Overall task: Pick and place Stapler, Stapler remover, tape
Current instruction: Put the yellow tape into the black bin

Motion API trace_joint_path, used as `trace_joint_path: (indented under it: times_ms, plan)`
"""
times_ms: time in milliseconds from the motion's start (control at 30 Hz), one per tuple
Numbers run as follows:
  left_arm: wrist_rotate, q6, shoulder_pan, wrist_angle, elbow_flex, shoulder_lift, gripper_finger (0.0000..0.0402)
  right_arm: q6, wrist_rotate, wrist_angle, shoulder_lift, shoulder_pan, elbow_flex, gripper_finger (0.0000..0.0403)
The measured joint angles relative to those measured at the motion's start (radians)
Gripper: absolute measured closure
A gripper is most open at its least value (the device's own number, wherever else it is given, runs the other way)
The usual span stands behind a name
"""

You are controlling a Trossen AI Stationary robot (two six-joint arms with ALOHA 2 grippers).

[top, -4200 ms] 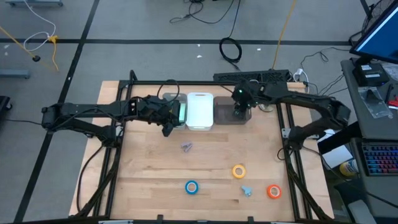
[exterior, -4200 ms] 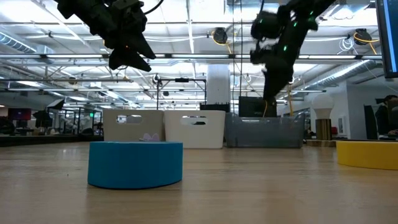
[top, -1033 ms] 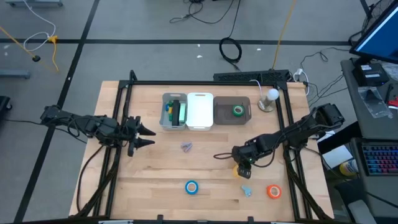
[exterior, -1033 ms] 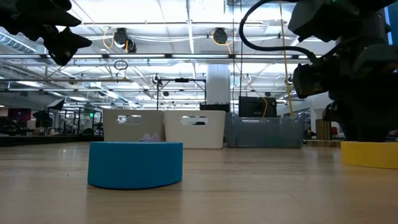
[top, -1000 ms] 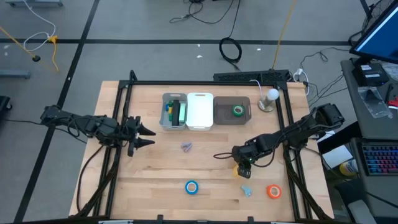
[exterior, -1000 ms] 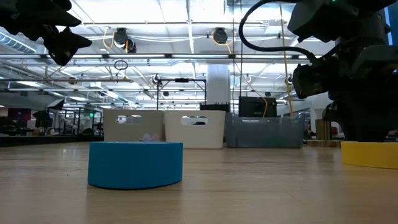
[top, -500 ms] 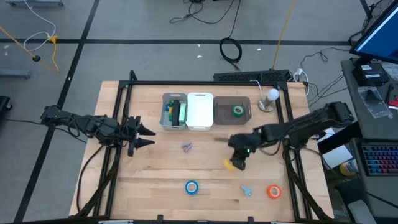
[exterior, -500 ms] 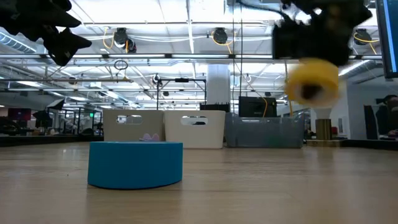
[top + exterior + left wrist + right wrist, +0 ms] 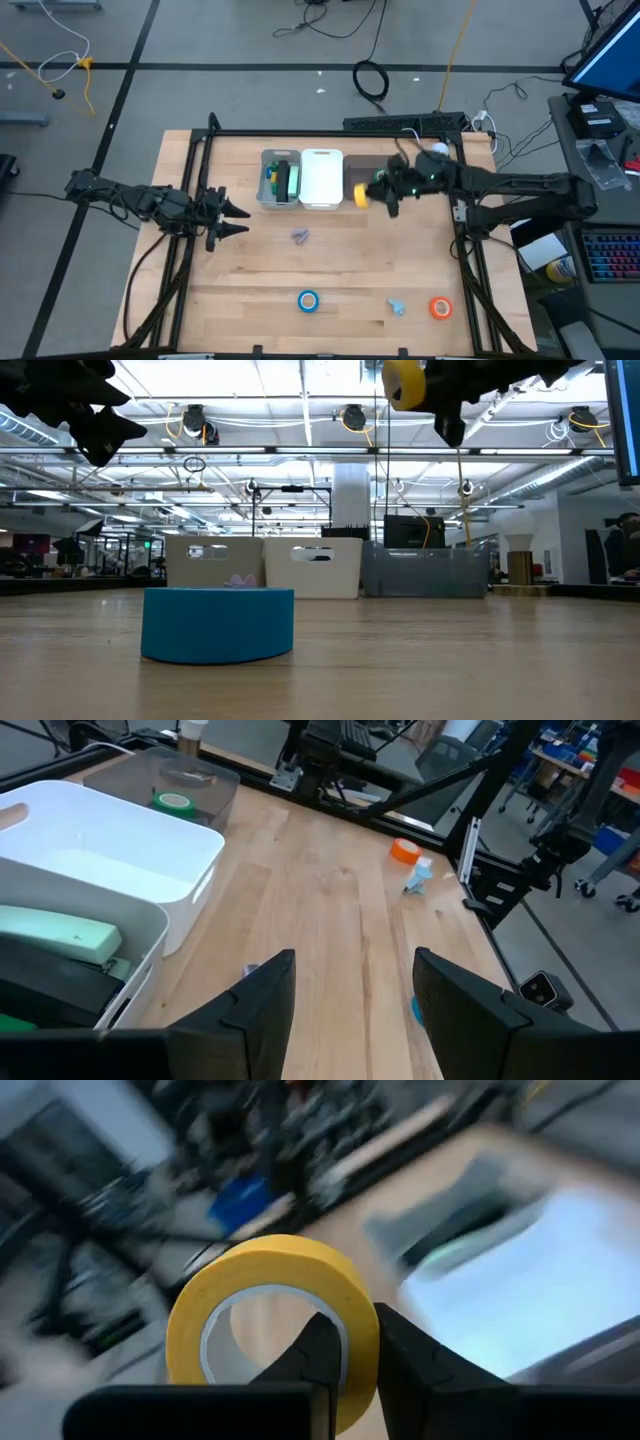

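My right gripper (image 9: 368,196) is shut on the yellow tape (image 9: 360,195) and holds it high over the near edge of the grey bin (image 9: 392,160); the roll (image 9: 404,382) also shows in the low view. Green tape (image 9: 173,803) lies in that bin. Blue tape (image 9: 308,300) and orange tape (image 9: 440,307) lie flat near the table's near edge, with a small pale-blue stapler remover (image 9: 397,306) between them. The green stapler (image 9: 283,182) lies in the left bin. My left gripper (image 9: 238,218) waits open at the table's left. My right gripper pinches the yellow roll's wall (image 9: 361,1342) between its two fingers, one finger (image 9: 318,1348) in the centre hole and the other (image 9: 405,1355) outside. The fingers come nearly level from the table's right side. The roll stands on edge, lifted clear of table and bins.
Three bins stand in a row at the far middle: the left one with the stapler, a white one (image 9: 322,178), the grey one. A small grey-purple piece (image 9: 300,236) lies mid-table. A black frame (image 9: 330,133) borders the table. Bare wood lies between bins and near edge.
My right gripper has lifted the yellow tape off the table at the near right and carried it up and toward the far edge, to the grey bin. It has tipped from pointing down to almost level. The roll now stands on edge, clear of the table.
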Motion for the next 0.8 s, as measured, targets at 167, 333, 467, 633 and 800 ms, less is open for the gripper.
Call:
trace_joint_path:
  times_ms: [167, 333, 467, 633, 800]
  plan:
    - [0.000, -0.002, 0.000, 0.000, 0.000, 0.000, 0.0199, -0.184, 0.142, 0.026, 0.000, -0.091, 0.000, 0.0371]
    - [0.000, -0.002, 0.000, 0.002, 0.000, 0.000, 0.0199, -0.349, 0.280, -0.010, 0.040, -0.165, 0.000, 0.0371]
    - [0.000, -0.003, 0.000, 0.002, 0.000, 0.000, 0.0199, -0.412, 0.303, -0.028, 0.093, -0.225, 0.000, 0.0371]
    - [0.000, -0.003, 0.000, 0.002, 0.000, 0.000, 0.0199, -0.461, 0.302, -0.083, 0.171, -0.278, 0.000, 0.0371]
    - [0.000, -0.003, 0.000, 0.002, 0.000, 0.000, 0.0199, -0.498, 0.302, -0.146, 0.247, -0.303, 0.000, 0.0371]
